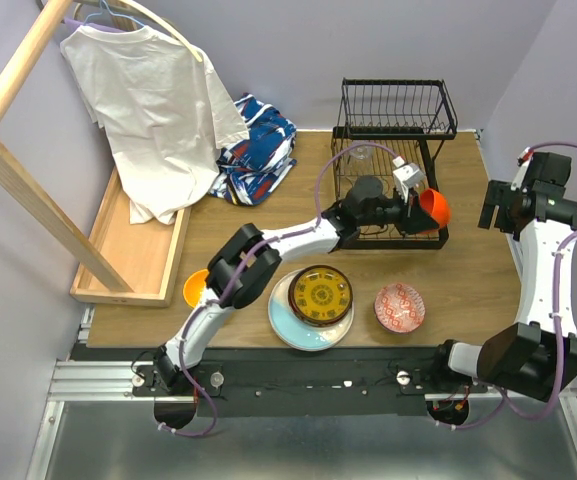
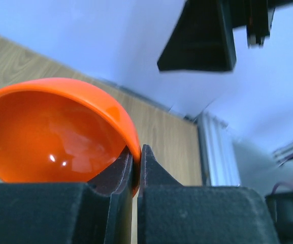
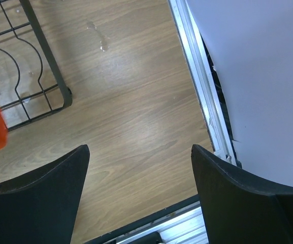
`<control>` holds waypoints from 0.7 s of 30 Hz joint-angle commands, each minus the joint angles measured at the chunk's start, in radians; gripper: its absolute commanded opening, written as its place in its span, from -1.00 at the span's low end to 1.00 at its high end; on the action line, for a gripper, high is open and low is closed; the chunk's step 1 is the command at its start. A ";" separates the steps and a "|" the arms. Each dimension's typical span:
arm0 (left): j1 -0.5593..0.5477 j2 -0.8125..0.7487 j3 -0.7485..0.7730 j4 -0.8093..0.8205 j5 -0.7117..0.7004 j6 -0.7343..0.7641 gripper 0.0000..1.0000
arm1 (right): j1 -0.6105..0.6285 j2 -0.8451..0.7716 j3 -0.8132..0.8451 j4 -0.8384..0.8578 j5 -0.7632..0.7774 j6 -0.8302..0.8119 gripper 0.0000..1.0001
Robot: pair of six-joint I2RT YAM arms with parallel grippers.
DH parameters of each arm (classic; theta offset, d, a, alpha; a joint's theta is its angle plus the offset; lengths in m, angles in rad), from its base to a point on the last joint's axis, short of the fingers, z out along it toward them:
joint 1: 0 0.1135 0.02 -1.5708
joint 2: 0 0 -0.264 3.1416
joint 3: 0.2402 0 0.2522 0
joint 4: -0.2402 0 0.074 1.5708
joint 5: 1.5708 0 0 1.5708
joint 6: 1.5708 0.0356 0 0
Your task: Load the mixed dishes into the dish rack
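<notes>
My left gripper (image 1: 415,208) is shut on the rim of a small orange bowl (image 1: 433,209), held tilted on edge at the right end of the black wire dish rack (image 1: 396,110). In the left wrist view the fingers (image 2: 154,168) pinch the bowl's rim (image 2: 60,127). A clear glass cup (image 1: 360,155) sits inside the rack. My right gripper (image 1: 495,205) is open and empty above bare table right of the rack (image 3: 19,76). A yellow-brown plate (image 1: 320,294) lies on a pale blue/cream plate (image 1: 288,325). A red floral plate (image 1: 399,306) lies to their right. Another orange bowl (image 1: 196,287) sits left.
A shallow wooden tray (image 1: 133,245) and a wooden frame (image 1: 18,150) with a hanging white shirt (image 1: 153,100) stand at the left. Folded blue-patterned cloth (image 1: 258,150) lies at the back. The table's right edge rail (image 3: 199,86) is close to my right gripper.
</notes>
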 commanded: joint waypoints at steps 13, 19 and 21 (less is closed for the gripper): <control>-0.011 0.261 0.174 0.492 -0.059 -0.359 -1.00 | -0.004 -0.081 -0.068 -0.071 -0.011 0.028 0.75; 0.023 0.323 0.252 0.420 -0.095 -0.378 -1.00 | -0.002 -0.098 -0.107 -0.059 -0.011 0.031 0.75; 0.039 0.348 0.278 0.398 -0.095 -0.379 -1.00 | -0.002 -0.105 -0.113 -0.059 -0.009 0.030 0.75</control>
